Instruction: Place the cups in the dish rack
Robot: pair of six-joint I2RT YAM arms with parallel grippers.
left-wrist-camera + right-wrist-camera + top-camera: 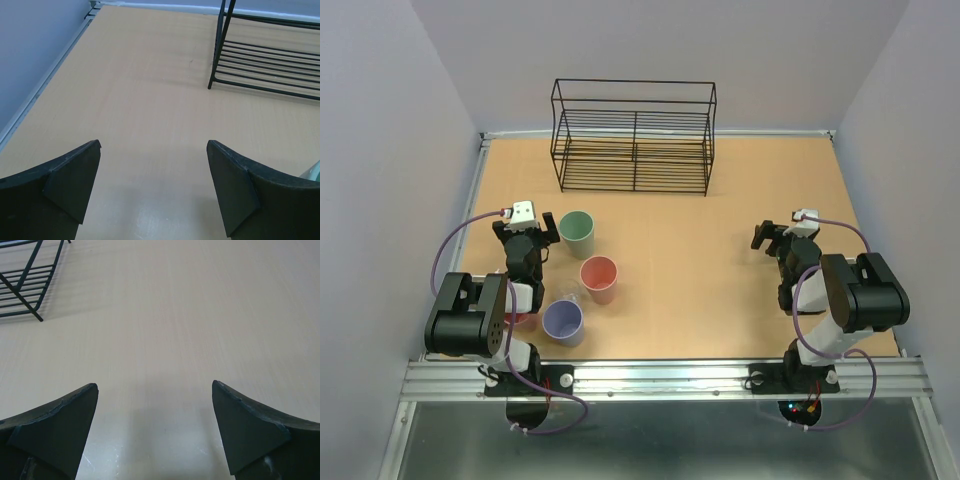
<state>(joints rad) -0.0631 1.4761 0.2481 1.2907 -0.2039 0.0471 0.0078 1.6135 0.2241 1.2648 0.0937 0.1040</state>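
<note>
Left claw (153, 145) wide open above table (150, 75), right claw (154, 384) equally wide, both holding nothing

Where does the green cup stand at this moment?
In the top view, the green cup stands left of centre, just right of the left gripper, with the rack behind it and the pink cup in front.

Tan wood tbl (720, 280) w/ alu rail (660, 372) near edge; pale walls (380, 120) around.
</note>
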